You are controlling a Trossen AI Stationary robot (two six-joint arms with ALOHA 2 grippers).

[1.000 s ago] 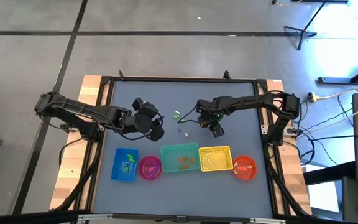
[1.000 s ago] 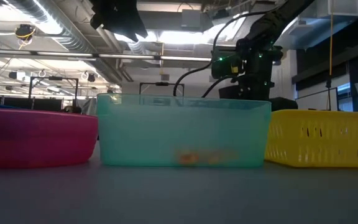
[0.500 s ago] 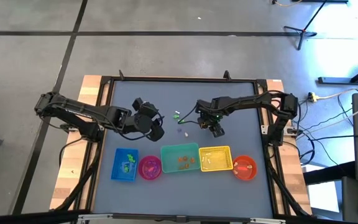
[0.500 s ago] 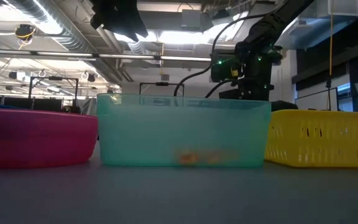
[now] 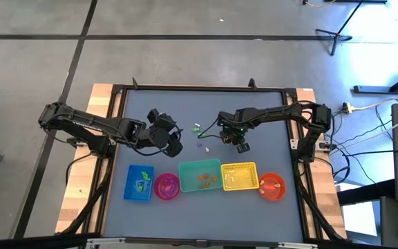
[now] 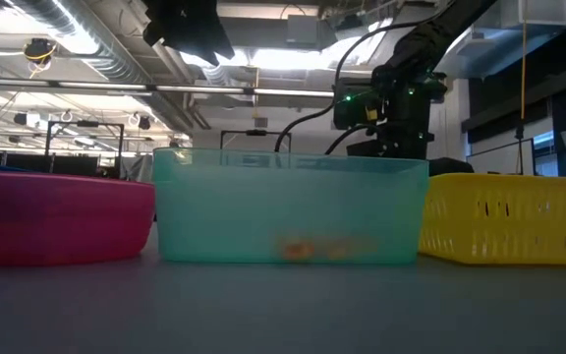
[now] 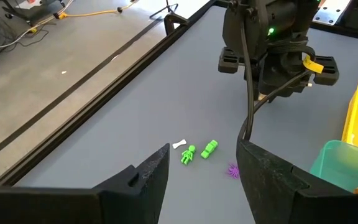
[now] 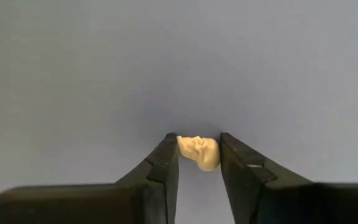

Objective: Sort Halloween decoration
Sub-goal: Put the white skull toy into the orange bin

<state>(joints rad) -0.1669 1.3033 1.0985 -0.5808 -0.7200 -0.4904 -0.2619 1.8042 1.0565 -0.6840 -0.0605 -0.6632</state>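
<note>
I have the right gripper (image 8: 199, 152) down on the surface (image 8: 179, 62), fingers closed on a tiny cream skull trinket (image 8: 200, 151). Next I'd lift it toward the orange bowl (image 5: 239, 176). My left gripper (image 7: 201, 165) waits open near the green trinkets (image 7: 199, 152).

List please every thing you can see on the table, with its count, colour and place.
Blue container: one, leftmost of the near row, green pieces inside.
Pink bowl: one, beside blue.
Teal bin: one, middle, orange pieces inside.
Yellow basket: one, right of teal.
Orange bowl: one, rightmost.
Green trinkets: two, mid-table.
White bone: one, beside them.
Purple trinket: one, near the teal bin.
Cream skull: one, between the right gripper's fingers.
Left gripper: open, waiting.
Right gripper: shut on the skull.
</note>
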